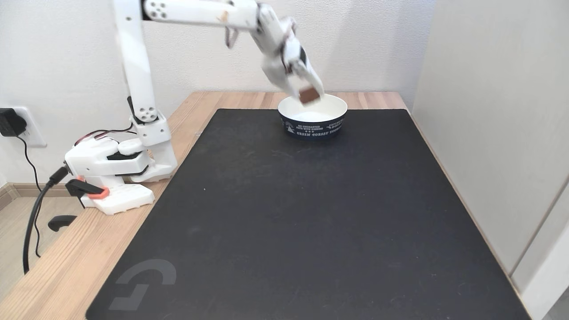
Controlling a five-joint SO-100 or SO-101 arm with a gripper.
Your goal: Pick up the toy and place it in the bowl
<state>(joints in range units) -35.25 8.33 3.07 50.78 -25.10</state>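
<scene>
A light wooden desk (66, 266) with visible plank grain stands against a white, faintly textured wall (66, 58), and a large black mat (302, 213) with a pale grey logo at its near left corner covers most of its top. To the right of the desk rises a plain off-white panel (498, 111), and low on the left wall a white socket plate (33, 133) holds a black plug (9, 123) whose cable (31, 222) hangs toward the pale wood-look floor (13, 226) and its skirting board. The light is soft and even, without hard shadows.
</scene>
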